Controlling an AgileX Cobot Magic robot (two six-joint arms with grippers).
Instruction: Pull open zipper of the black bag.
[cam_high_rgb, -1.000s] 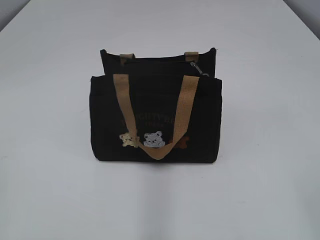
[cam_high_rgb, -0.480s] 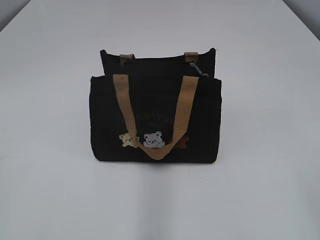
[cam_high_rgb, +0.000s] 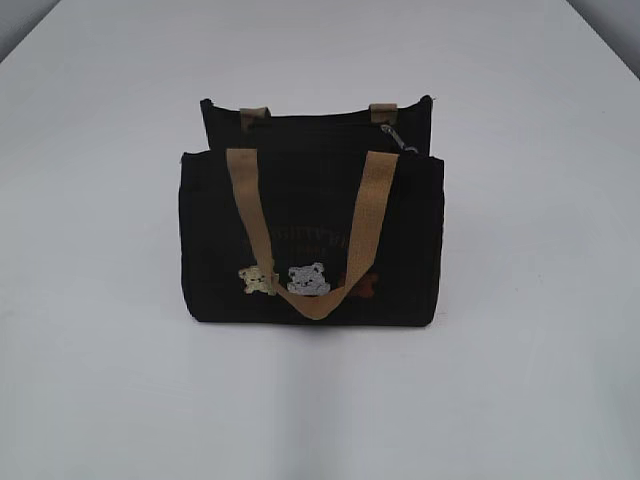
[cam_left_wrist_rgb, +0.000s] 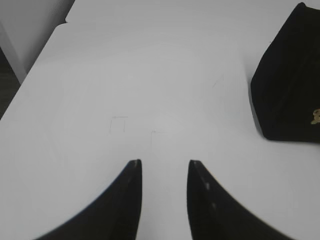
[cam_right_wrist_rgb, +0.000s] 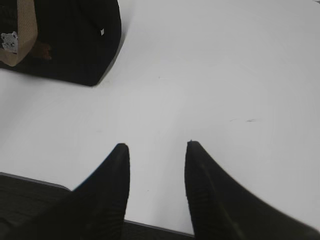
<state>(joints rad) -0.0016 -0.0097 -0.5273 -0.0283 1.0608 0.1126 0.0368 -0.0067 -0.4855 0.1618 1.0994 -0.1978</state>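
The black bag (cam_high_rgb: 310, 235) stands upright in the middle of the white table, its tan handle hanging down the front over the bear patches. Its zipper (cam_high_rgb: 330, 122) runs along the top, with the silver pull tab (cam_high_rgb: 398, 138) at the right end. Neither arm shows in the exterior view. My left gripper (cam_left_wrist_rgb: 164, 162) hovers open over bare table, with the black bag (cam_left_wrist_rgb: 287, 85) off at the right edge of its view. My right gripper (cam_right_wrist_rgb: 156, 145) is open too, near the table's front edge, and the black bag (cam_right_wrist_rgb: 65, 40) lies to its upper left.
The white table (cam_high_rgb: 520, 380) spreads wide on all sides of the bag. Its front edge (cam_right_wrist_rgb: 35, 181) shows just under my right gripper, and a side edge (cam_left_wrist_rgb: 30, 75) shows at the left of the left wrist view.
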